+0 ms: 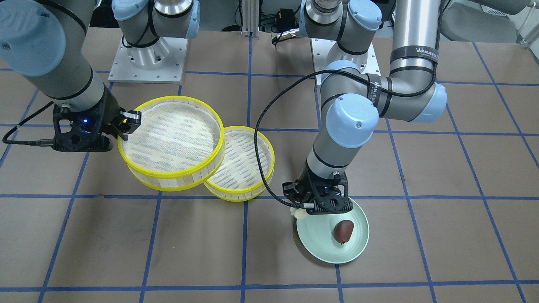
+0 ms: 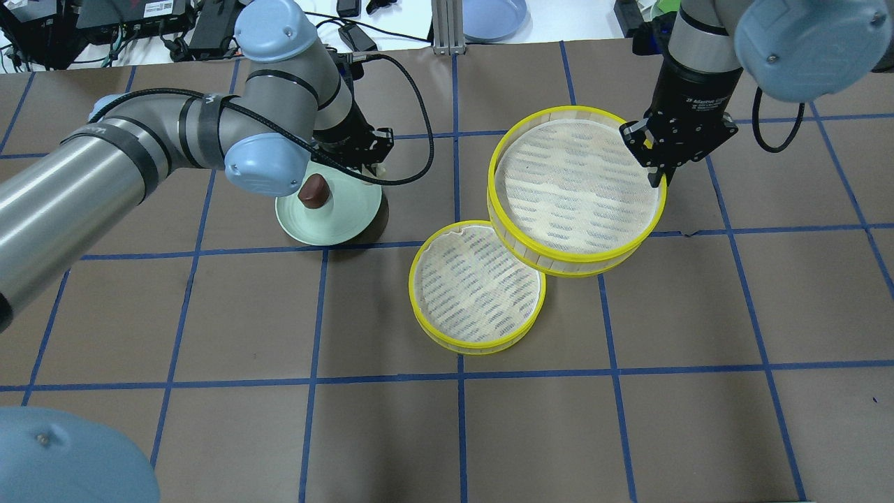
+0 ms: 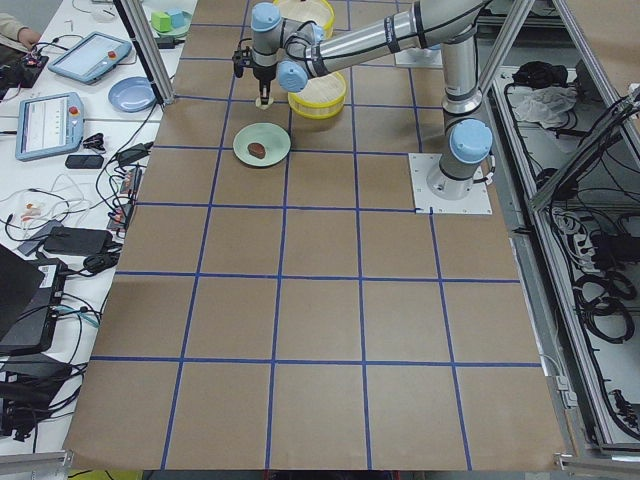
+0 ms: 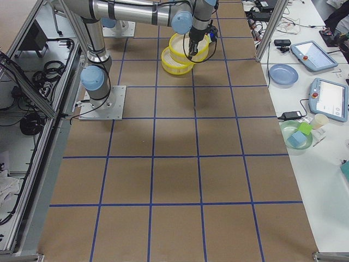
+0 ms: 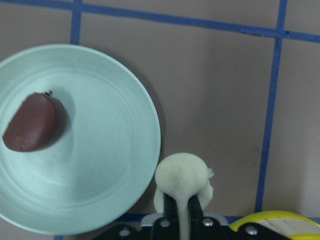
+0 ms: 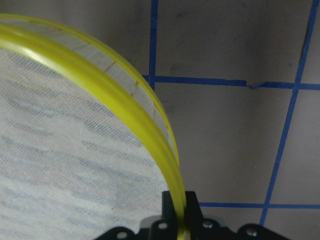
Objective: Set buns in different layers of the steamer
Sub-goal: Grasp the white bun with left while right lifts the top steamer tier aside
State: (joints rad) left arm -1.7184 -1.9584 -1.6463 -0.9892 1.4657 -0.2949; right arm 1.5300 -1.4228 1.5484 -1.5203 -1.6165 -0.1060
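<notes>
My left gripper (image 1: 300,211) is shut on the cream-white bun (image 5: 182,180) and holds it just past the edge of the pale green plate (image 1: 320,248), on the side toward the steamer trays. The dark reddish-brown bun (image 1: 344,230) lies on that plate (image 5: 100,150). My right gripper (image 2: 658,175) is shut on the yellow rim (image 6: 125,95) of one steamer tray (image 2: 576,185). It holds that tray tilted and lifted, partly over the second steamer tray (image 2: 478,286), which lies flat on the table. Both mesh floors are bare.
The brown table cover has a blue tape grid. A black cable (image 1: 263,139) from the left arm hangs over the flat tray. The arm bases (image 1: 147,59) stand at the robot's side. Tablets and bowls sit on side benches (image 4: 311,82) off the table.
</notes>
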